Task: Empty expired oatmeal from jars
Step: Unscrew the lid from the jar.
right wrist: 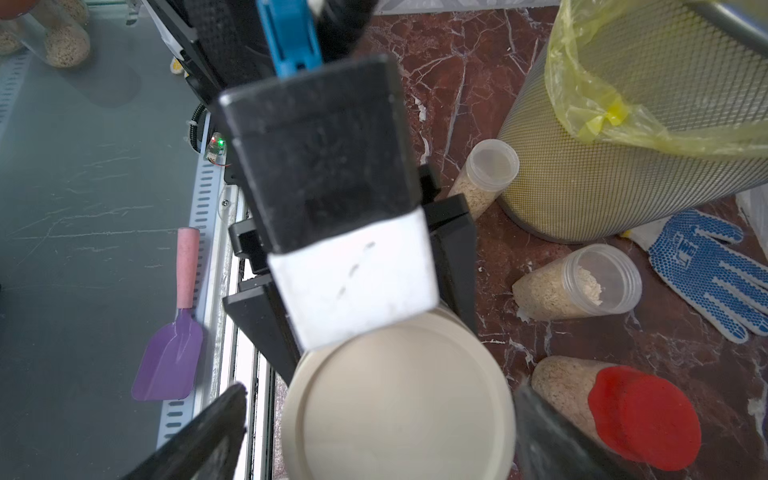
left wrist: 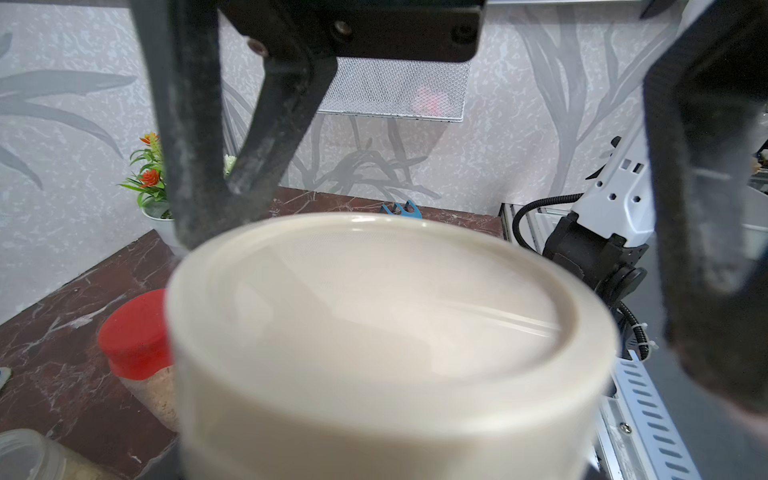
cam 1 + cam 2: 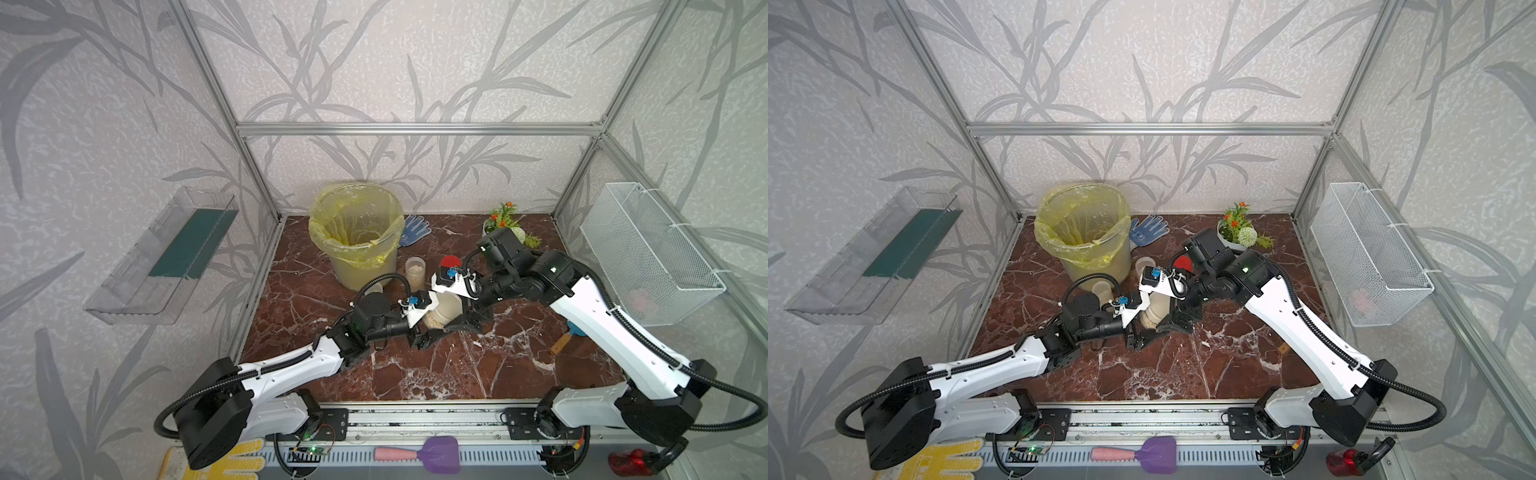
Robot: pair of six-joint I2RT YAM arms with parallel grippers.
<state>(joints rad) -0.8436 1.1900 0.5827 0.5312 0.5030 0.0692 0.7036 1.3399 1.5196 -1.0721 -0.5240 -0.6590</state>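
We see the left jaws pinching the squat jar near the bucket; the right jaws stand spread around its lid.

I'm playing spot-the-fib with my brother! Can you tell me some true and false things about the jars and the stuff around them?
1. The bin has a yellow liner. True.
2. The red-capped jar is open. False: its red cap is on.
3. The wide jar has its beige lid on. True.
4. The blue dotted glove lies inside the bin. False: it lies on the table beside the bin.
5. Both slim jars hold oatmeal. True.
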